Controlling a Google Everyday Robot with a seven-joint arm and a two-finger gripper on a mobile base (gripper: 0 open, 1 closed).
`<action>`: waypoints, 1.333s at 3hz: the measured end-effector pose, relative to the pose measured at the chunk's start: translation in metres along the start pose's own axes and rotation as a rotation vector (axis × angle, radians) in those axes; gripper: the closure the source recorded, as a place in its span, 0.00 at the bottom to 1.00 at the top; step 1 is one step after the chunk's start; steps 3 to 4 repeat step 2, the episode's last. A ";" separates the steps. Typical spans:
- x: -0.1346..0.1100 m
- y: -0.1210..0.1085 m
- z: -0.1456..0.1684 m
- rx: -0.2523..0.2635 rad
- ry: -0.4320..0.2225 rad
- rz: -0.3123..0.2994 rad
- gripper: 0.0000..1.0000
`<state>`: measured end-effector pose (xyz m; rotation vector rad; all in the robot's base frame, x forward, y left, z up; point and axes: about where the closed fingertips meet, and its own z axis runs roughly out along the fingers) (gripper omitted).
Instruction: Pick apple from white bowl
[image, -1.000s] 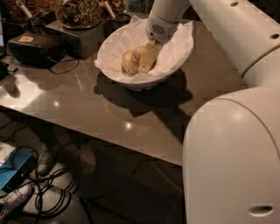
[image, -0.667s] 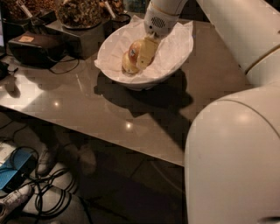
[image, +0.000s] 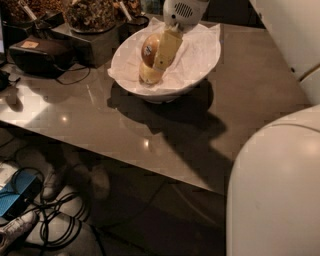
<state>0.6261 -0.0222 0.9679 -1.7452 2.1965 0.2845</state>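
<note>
The white bowl (image: 200, 55), lined with crinkled white paper, stands on the brown table at the back. My gripper (image: 156, 54) reaches down into it from above. Its yellowish finger (image: 167, 47) lies against the right side of the orange-red apple (image: 148, 48), and the other finger is hidden behind the fruit. The gripper is shut on the apple and holds it a little above a paler yellow apple (image: 149, 74), which rests in the bowl just below.
A black box (image: 37, 52) with a cable and dark containers of snacks (image: 90, 15) stand at the back left. My white arm and base (image: 280, 185) fill the right side. Cables, a blue device (image: 15, 197) and shoes lie on the floor below the table's front edge.
The gripper has closed on the orange-red apple and risen with it, so the apple now sits above the paler one. The view has not shifted, and the bowl appears in the same place.
</note>
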 end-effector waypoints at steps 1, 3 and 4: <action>-0.007 0.017 -0.018 0.002 -0.012 -0.032 1.00; -0.015 0.038 -0.034 -0.005 -0.031 -0.081 1.00; -0.015 0.038 -0.034 -0.005 -0.031 -0.081 1.00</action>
